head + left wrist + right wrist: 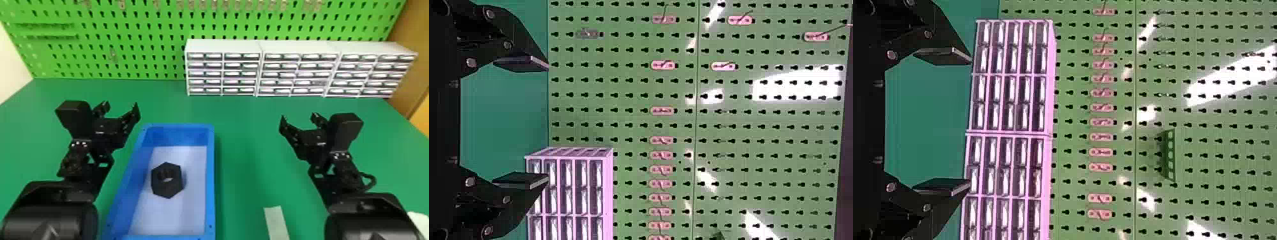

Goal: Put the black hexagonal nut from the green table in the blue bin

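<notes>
The black nut (pixel 168 189) lay in the blue bin (pixel 210 178); my left gripper (pixel 122 106) hung left of the bin, my right gripper (pixel 298 116) right, all fingers spread.

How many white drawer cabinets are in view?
3, in a row at the back of the green table, before the pegboard: left cabinet, middle cabinet, right cabinet. None looks hidden.

Green pegboard (pixel 143 35) behind a green table (pixel 245 121), white drawer cabinets (pixel 223 46) against its foot.
</notes>
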